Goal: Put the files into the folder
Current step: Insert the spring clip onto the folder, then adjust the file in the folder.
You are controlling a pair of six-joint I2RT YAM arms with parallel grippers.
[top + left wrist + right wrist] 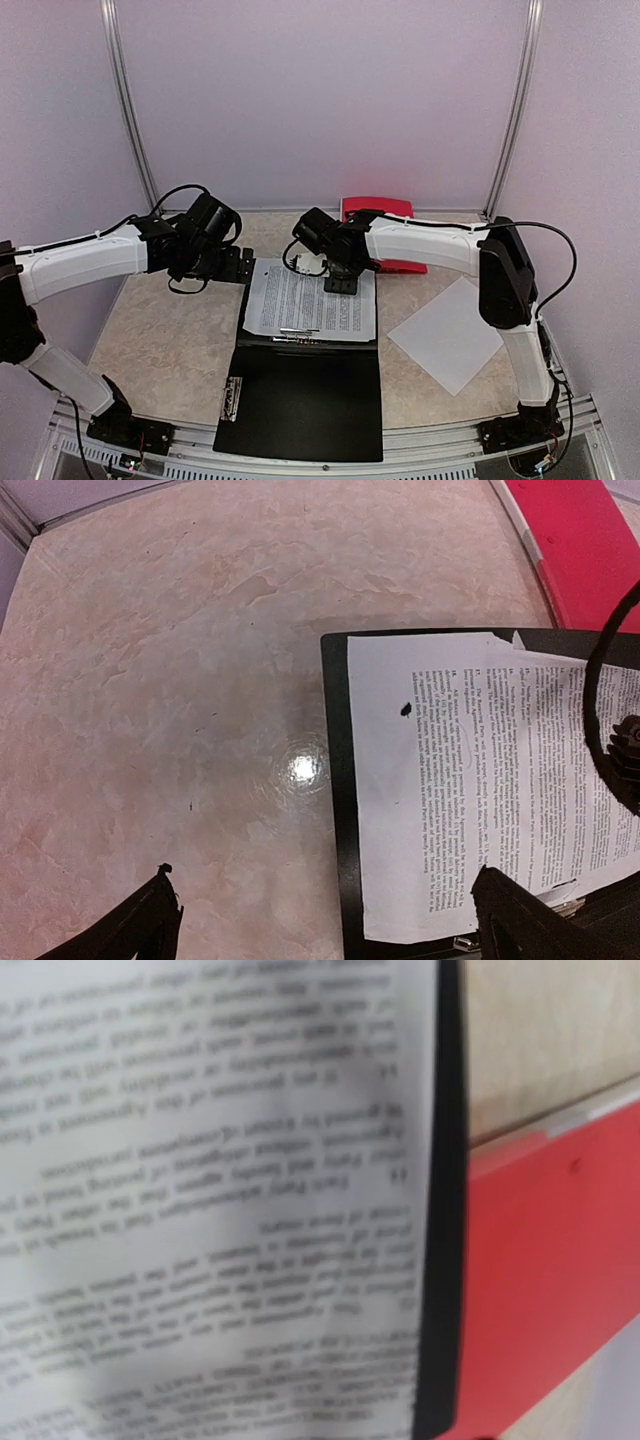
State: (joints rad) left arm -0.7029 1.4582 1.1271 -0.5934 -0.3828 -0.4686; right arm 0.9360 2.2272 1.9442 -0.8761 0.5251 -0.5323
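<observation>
Marbled tabletop [170, 340] bears black folder [300, 405], printed files [300, 300] beneath right hand [342, 283].

pale lilac walls [320, 90] with metal corner posts [130, 110] enclose a beige marbled tabletop [170, 340].

Top cam: high up, near side, looks down on whole table [160, 340].
L wrist cam: fairly close, looks down at folder [336, 780] left edge & pages [400, 780].
R wrist cam: v. close, blurry, over pages' right edge & red thing [560, 1260].
Shared: all 3 see pages on folder.
</observation>
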